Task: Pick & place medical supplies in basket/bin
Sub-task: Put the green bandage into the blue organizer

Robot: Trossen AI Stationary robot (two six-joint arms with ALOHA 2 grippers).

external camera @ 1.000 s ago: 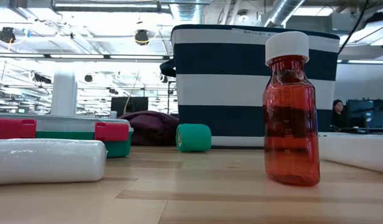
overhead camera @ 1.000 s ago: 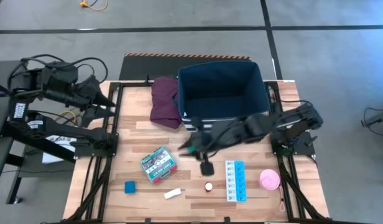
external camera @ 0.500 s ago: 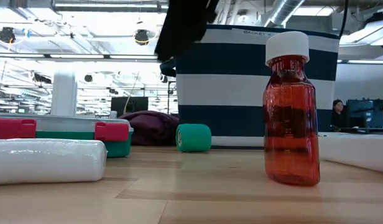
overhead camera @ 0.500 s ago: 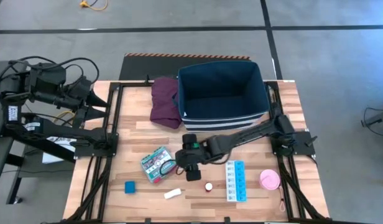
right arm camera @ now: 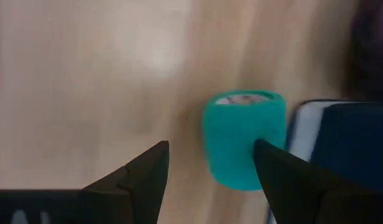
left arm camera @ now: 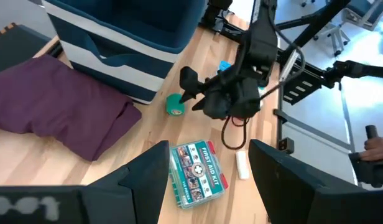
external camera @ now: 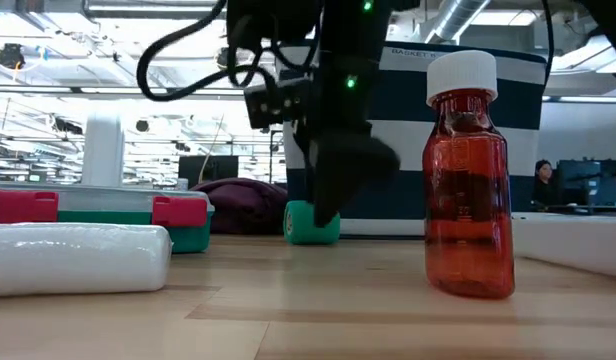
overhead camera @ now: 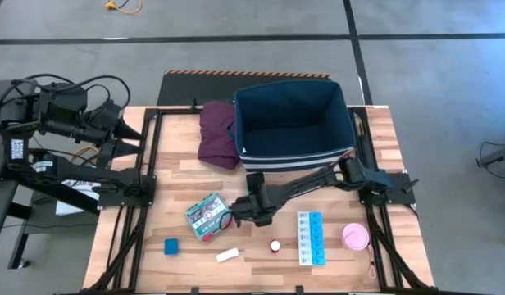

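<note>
**Right hand over the green roll beside the bin**

The right hand (overhead camera: 240, 211) is being held low over the tabletop (overhead camera: 261, 254), in front of the bin (overhead camera: 293, 123), with its fingers (right arm camera: 142, 177) spread open and nothing gripped. From above, the green roll is being covered by the arm; it is being shown only in the other views, lying on the wood just beside the bin's striped wall (right arm camera: 244, 138), in line with the gap between the open fingers. In the low view the roll (external camera: 300, 222) is being partly hidden behind the dark hand (external camera: 338, 175), and a red bottle (external camera: 468, 180) is being seen upright; from above only its cap (overhead camera: 275, 245) is being made out. The box (overhead camera: 209, 216), blue block (overhead camera: 170, 246), white stick (overhead camera: 227, 256), pill strip (overhead camera: 311, 238) and pink roll (overhead camera: 356, 237) are lying apart on the tabletop. The left hand (overhead camera: 134, 131) is being kept off the tabletop's left edge, fingers open.
</note>
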